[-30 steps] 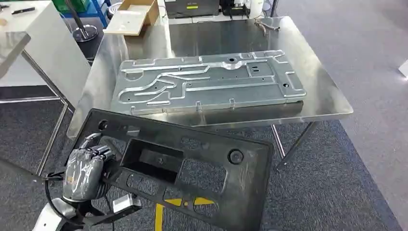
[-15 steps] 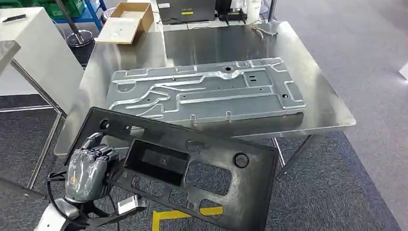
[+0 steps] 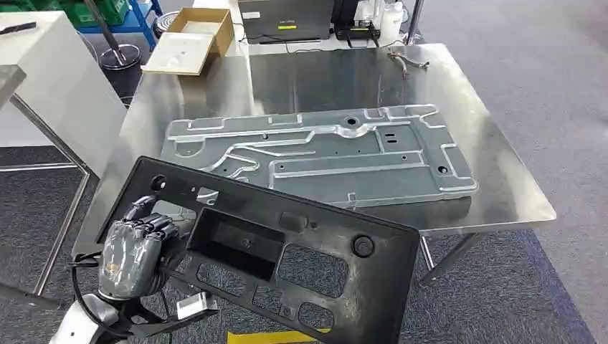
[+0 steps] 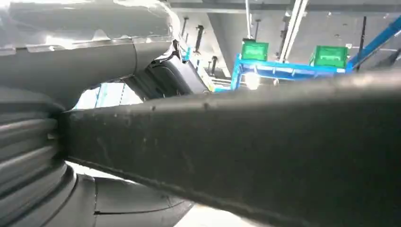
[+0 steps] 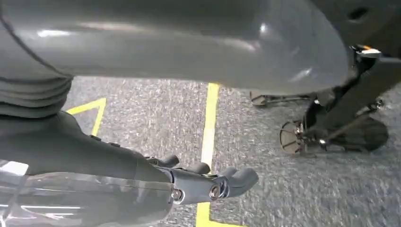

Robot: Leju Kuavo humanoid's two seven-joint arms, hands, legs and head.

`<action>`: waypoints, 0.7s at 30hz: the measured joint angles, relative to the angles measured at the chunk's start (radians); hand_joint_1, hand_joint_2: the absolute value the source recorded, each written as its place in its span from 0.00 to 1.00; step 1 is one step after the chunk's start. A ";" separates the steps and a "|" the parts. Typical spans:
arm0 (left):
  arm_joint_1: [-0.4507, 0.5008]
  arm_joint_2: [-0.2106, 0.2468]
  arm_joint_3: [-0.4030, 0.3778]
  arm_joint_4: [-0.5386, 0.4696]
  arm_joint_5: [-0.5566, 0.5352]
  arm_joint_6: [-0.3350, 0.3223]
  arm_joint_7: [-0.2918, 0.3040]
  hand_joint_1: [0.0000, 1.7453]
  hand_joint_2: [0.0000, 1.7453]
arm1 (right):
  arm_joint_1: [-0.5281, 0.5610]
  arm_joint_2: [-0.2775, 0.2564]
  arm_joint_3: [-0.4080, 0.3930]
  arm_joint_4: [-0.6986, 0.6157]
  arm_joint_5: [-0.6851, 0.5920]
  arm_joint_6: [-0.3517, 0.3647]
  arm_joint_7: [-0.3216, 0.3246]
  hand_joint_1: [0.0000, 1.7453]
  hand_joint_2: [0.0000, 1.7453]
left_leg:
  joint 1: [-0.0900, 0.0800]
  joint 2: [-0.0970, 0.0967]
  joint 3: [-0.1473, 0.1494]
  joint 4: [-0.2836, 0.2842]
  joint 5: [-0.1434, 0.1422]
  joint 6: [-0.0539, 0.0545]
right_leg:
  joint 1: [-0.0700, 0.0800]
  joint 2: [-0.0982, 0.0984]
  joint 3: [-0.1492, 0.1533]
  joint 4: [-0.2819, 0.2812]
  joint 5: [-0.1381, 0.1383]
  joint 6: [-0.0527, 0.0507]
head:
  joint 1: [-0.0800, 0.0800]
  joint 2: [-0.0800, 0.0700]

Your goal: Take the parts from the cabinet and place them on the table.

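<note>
- Left hand: fingers wrapped round the left end of the black plastic panel, gripping it; seen from the head view.
- Black plastic panel: long, with rectangular cut-outs and a round knob towards its right end. It is held tilted in the air, with its far edge overlapping the near edge of the steel table. Contact with the table cannot be confirmed from this angle.
- In the left wrist view the panel runs as a dark bar straight across, close to the camera.
- Grey metal plate: lies flat on the table, lengthwise, just beyond the panel.
- Right hand: hangs over grey carpet with yellow floor tape; fingers extended, only slightly bent, nothing in them.
- Cardboard box: open, at the table's far left corner.
</note>
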 joint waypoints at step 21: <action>-0.033 0.007 -0.010 0.017 0.015 -0.121 0.060 1.00 1.00 | -0.022 -0.009 0.017 -0.003 -0.014 0.000 -0.001 0.00 0.00 | 0.004 0.011 -0.114 0.002 0.130 0.028 | -0.012 0.008 0.124 0.164 -0.156 0.011 | 0.000 0.000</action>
